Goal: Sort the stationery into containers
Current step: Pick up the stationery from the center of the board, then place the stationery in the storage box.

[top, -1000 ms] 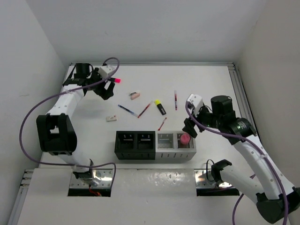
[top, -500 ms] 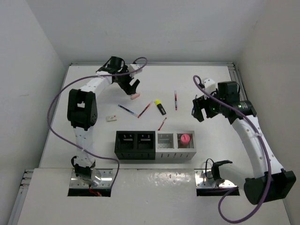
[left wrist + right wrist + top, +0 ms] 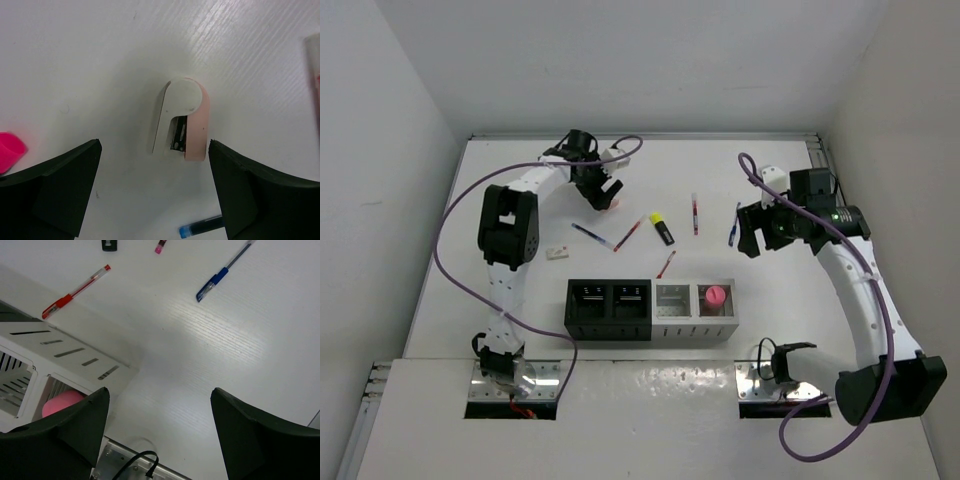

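Above the stapler [image 3: 181,117]: my left gripper [image 3: 153,147], jaws spread, empty. Stapler between them, nearer the right-hand finger, long axis across my closing line.

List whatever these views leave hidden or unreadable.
- Left wrist view: a pink object is cut off by the left edge, so its kind is unclear.
- Right wrist view: the pink-capped glue stick is half hidden behind a finger of the right hand.
- Top view: the black bins are too dark inside to tell their contents.
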Available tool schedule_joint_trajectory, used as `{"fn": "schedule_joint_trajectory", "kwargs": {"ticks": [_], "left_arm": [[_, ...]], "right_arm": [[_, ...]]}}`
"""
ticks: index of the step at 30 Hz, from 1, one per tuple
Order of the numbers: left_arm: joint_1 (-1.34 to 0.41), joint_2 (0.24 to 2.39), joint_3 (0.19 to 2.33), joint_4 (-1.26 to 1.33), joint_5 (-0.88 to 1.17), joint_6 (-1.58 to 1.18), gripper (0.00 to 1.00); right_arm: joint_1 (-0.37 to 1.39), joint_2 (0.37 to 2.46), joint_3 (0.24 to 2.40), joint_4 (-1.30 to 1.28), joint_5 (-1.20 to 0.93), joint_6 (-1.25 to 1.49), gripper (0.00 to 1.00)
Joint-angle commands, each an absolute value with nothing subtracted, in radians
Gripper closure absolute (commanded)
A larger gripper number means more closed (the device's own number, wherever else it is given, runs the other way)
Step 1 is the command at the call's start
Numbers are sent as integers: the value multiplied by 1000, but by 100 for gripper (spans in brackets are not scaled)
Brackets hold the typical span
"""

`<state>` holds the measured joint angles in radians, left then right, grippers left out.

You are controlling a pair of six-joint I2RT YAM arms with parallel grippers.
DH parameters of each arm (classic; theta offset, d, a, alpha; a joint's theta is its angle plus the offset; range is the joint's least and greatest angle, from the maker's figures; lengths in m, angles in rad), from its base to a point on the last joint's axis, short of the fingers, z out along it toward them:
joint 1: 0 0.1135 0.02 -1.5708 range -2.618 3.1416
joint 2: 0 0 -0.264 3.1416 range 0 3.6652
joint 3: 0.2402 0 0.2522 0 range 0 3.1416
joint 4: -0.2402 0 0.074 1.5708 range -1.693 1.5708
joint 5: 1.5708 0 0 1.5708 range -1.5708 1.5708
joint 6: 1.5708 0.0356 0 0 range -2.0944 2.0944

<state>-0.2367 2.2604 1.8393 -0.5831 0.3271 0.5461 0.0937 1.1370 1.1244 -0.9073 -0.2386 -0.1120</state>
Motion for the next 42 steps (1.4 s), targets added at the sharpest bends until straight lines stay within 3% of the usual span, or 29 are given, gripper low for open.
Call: {"fn": "schedule_joint_trajectory", "kwargs": {"ticks": [1,7,19,24,31,35,40,42], "left_arm": [[-271,2253,1827,-548,304,577,5],[-291,2267,1809,-522,285,560,12],[-284,2273,1804,-531,255,543,58],[-275,2166,1763,-567,319,563,59],[-200,1772,1605,-643,581,661,68],[-155,1587,1591,-935,763,862,67],[-161,1407,1476,-1318,798,1295,66],[-173,1297,1378,-1318,781,1320,65]], "right_arm": [[91,1152,1160,-911,-249,-120,19],[89,1173,1157,-904,-259,-138,20],[86,1181,1131,-873,-285,-173,26],[86,1196,1108,-845,-299,-175,26],[84,1223,1063,-810,-311,-184,27],[83,1247,1049,-815,-316,-212,27],[80,1267,1006,-798,-305,-232,28],[78,1276,1003,-795,-293,-226,28]]}}
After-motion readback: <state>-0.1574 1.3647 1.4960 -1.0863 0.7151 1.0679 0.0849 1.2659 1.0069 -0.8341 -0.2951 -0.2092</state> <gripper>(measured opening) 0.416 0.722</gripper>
